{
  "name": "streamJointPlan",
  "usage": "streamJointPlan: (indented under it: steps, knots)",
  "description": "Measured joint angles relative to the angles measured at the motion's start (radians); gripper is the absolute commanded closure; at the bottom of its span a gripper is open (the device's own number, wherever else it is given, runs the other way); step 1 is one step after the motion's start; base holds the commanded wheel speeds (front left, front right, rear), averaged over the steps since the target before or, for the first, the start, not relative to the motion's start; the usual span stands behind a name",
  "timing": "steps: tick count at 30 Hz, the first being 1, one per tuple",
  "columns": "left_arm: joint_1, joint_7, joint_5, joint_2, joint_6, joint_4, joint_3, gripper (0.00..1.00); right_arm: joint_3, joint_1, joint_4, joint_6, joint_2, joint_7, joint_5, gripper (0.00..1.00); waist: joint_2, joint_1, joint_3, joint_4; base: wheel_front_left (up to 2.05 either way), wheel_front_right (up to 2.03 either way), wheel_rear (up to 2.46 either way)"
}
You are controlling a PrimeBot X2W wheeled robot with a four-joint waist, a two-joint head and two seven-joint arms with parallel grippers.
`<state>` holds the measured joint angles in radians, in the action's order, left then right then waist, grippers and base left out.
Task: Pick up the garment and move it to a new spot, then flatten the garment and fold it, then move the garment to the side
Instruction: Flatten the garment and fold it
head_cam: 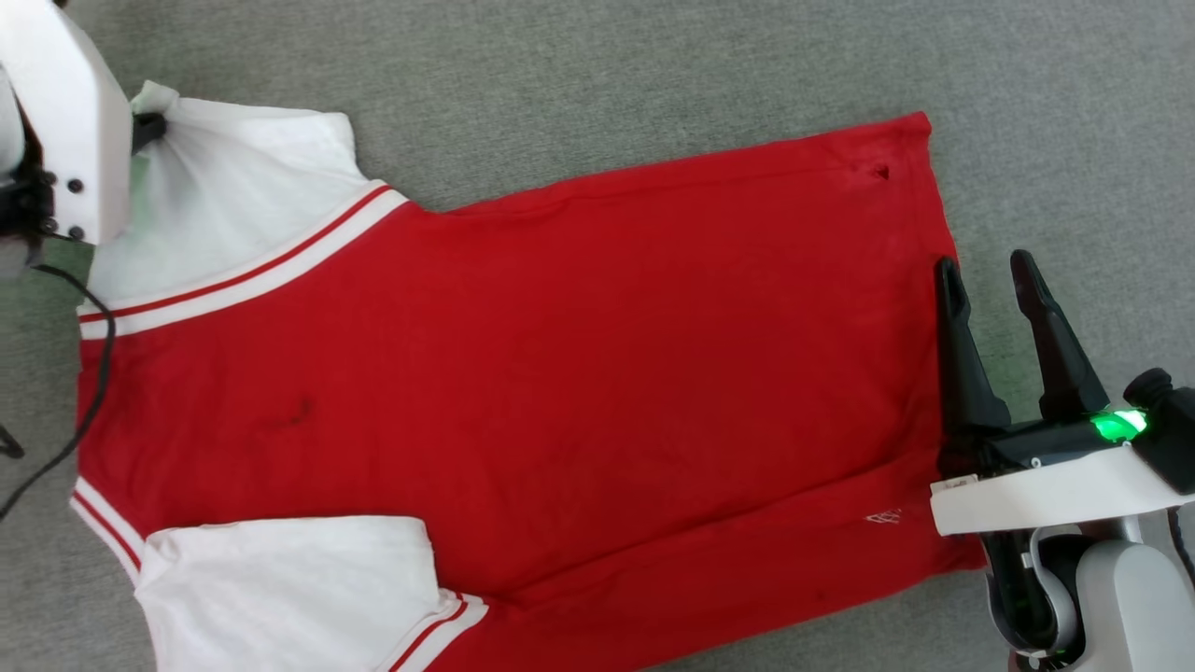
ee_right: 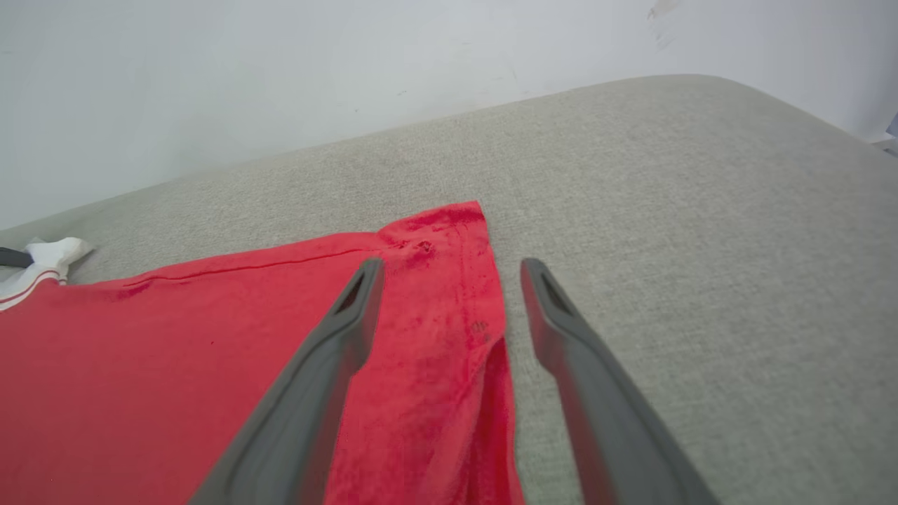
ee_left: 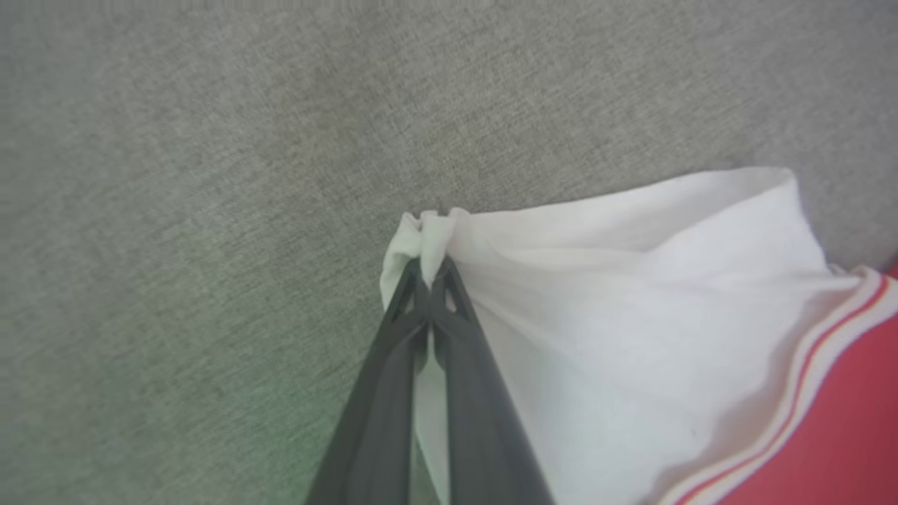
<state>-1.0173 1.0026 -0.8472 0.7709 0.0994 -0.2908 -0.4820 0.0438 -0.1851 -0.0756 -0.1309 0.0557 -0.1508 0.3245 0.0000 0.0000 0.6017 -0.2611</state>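
Pinching the garment (head_cam: 560, 355) by its white sleeve (ee_left: 631, 294), the left gripper (ee_left: 428, 270) is closed; the right gripper (head_cam: 985, 263), wide open, sits over the far hem (head_cam: 927, 205).

The garment (ee_right: 175, 365) is running off the frame beneath the open jaws of the right gripper (ee_right: 450, 263). A white mark (head_cam: 882, 516) beside their base is showing too small to read. A pale forearm (head_cam: 65, 112) is covering most of the left gripper (ee_left: 428, 270); its closed jaws are pinching the sleeve tip (ee_left: 429, 226).

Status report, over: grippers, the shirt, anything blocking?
Left gripper shut on white sleeve tip of garment. Right gripper open over the hem. Garment spread flat on grey table top. Pale forearm blocking most of left gripper in head view.
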Motion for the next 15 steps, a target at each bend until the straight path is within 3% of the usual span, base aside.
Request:
streamJointPlan:
  steps: [5,9,15]
  knots:
    - [0.012,-0.132,0.029,-0.037,0.013,-0.013,-0.010,1.00,0.001,-0.004,-0.010,0.000,0.013,0.026,-0.011,0.00,0.0000,0.0001,-0.028,0.019,0.00,0.00,0.00]
    - [0.027,-0.225,0.045,-0.051,0.024,0.018,-0.045,1.00,-0.026,-0.005,-0.036,0.000,0.069,0.093,-0.011,0.00,0.0000,0.0001,-0.078,0.036,0.00,0.00,0.00]
    - [0.050,-0.319,0.038,-0.049,0.029,0.147,-0.113,1.00,-0.029,-0.047,-0.079,0.000,0.234,0.388,0.004,0.00,0.0000,0.0000,-0.146,0.095,0.00,0.00,0.00]
